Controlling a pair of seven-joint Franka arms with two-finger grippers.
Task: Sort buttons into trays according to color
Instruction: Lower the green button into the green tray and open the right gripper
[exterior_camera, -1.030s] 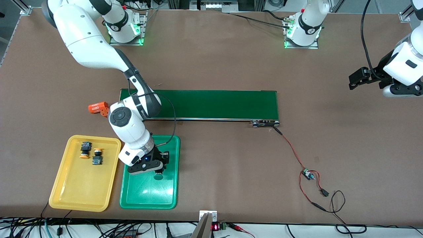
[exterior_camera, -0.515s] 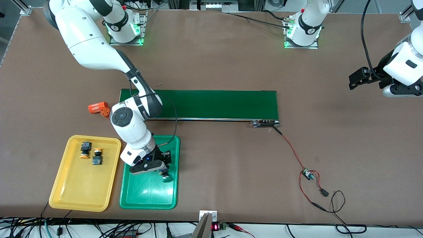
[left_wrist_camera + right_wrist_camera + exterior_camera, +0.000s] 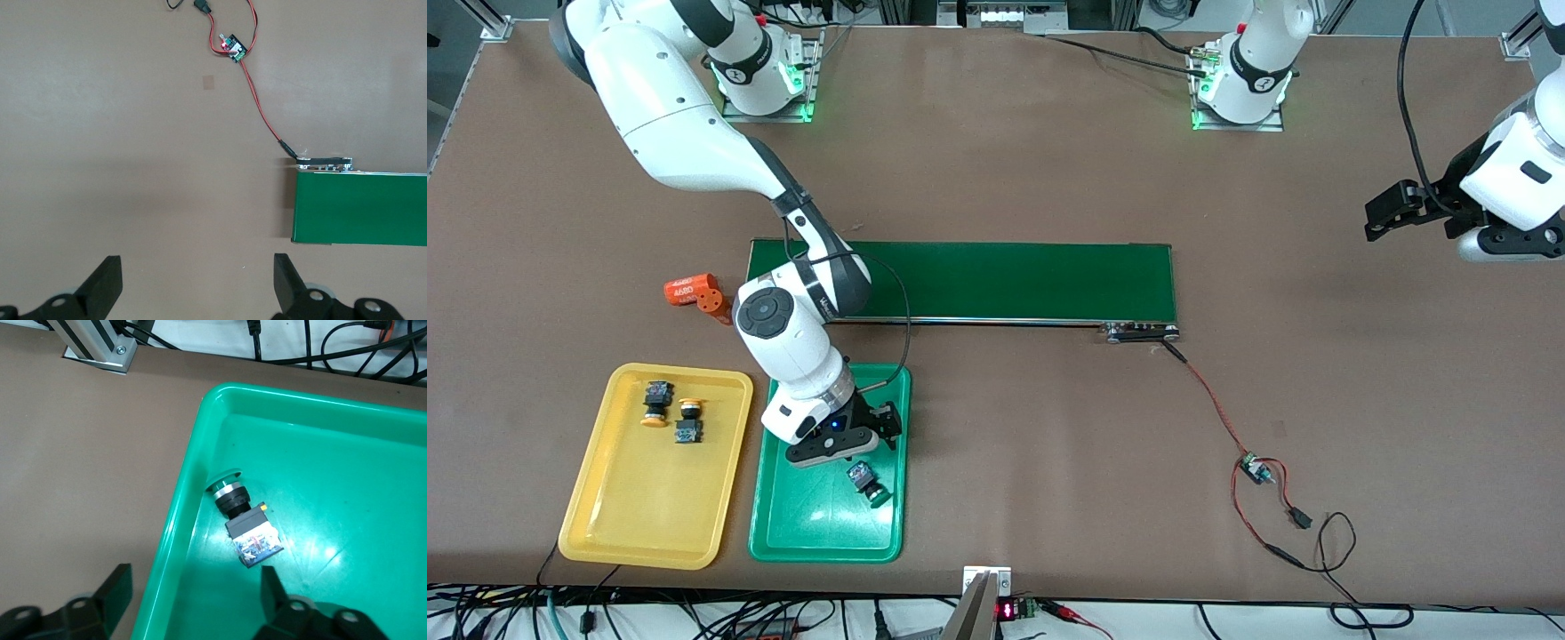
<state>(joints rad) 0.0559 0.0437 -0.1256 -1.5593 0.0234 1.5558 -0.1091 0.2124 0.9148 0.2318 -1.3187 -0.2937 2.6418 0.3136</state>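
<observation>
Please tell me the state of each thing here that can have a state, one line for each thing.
Green button: lying on its side in the green tray, released.
Two yellow-orange buttons: lying in the yellow tray.
Right gripper: open, over the green tray, empty.
Left gripper: open, empty, waiting at the left arm's end of the table.
Conveyor belt: nothing visible on it.

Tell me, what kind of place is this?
Probably a robotics lab or test bench: two white arms bolted to a brown table, a small conveyor belt, and a loose circuit board with wires.
</observation>
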